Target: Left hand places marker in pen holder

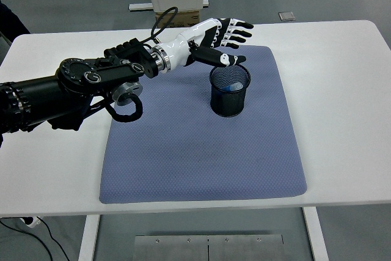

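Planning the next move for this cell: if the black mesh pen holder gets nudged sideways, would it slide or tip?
The black mesh pen holder looks light, being open wire mesh holding one blue marker. It stands upright, taller than wide, so a high push might tip it. The textured blue-grey mat probably resists sliding.
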